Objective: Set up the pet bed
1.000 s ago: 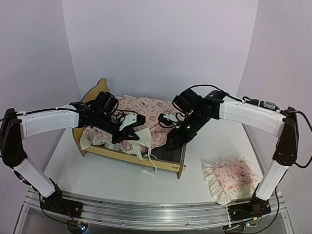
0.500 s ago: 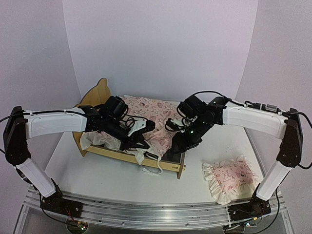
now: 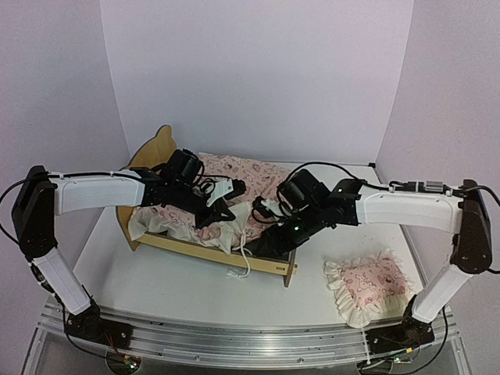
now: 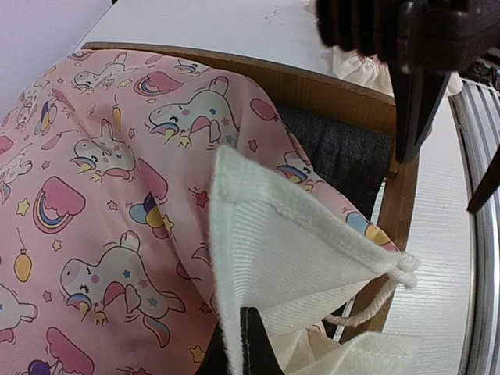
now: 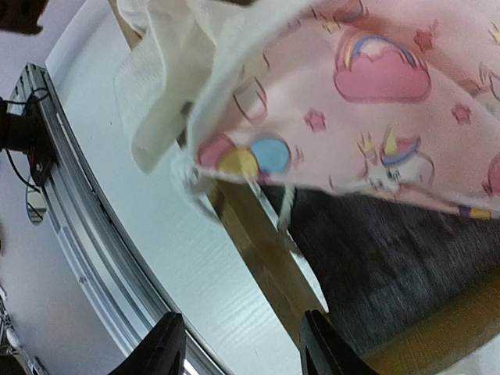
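The right arm has dropped low within the last second. The right end effector [image 3: 262,245] has come down from above the foot end to the near rail [image 5: 258,258] of the bed [image 3: 205,252]. Its fingers are spread with nothing between them, over the rail and the surface [image 3: 156,285] beyond.

The left end effector [image 3: 220,209] is pressed together on the cream underside edge of the mattress [image 3: 234,173]. It has carried that edge a little toward the foot end, so the fold now drapes over the near rail. A cord [image 3: 244,262] dangles from the fold.

The bed stands left of centre on the surface, with its headboard toward the left edge. The mattress lies bunched in it. At the foot end the dark base [image 4: 344,152] is uncovered, so I judge the mattress not yet spread flat. The right end effector looks placed to take the free corner. The pillow [image 3: 367,285] lies apart, near the front right corner of the surface.

No brand, label or writing can be read. The mattress carries only a print of unicorns, rainbow clouds, balloons and stars.
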### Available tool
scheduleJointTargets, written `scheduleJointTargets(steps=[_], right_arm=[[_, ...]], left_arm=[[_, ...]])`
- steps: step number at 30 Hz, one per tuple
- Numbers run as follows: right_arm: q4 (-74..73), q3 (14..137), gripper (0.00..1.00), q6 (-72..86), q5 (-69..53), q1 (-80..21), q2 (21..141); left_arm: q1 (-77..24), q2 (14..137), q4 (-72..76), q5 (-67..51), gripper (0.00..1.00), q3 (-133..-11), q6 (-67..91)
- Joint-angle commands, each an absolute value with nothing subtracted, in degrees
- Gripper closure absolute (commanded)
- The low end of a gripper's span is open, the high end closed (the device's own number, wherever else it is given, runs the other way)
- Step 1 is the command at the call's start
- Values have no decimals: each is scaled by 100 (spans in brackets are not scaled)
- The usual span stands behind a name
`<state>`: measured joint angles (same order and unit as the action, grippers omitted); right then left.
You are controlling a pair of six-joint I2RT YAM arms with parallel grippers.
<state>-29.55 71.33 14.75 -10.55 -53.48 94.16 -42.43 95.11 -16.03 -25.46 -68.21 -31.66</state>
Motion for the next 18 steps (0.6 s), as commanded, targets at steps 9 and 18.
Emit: scheduleJointTargets(steps=[9, 18], right_arm=[[-1165, 7745, 50, 2207, -1063, -5557, 10580], [-234, 7445, 63, 2850, -614, -5557, 10806]], left_arm=[[-4245, 9254, -1362, -2142, 100, -6600, -3432], [-4240, 9230, -1397, -2171, 100, -6561, -3460]])
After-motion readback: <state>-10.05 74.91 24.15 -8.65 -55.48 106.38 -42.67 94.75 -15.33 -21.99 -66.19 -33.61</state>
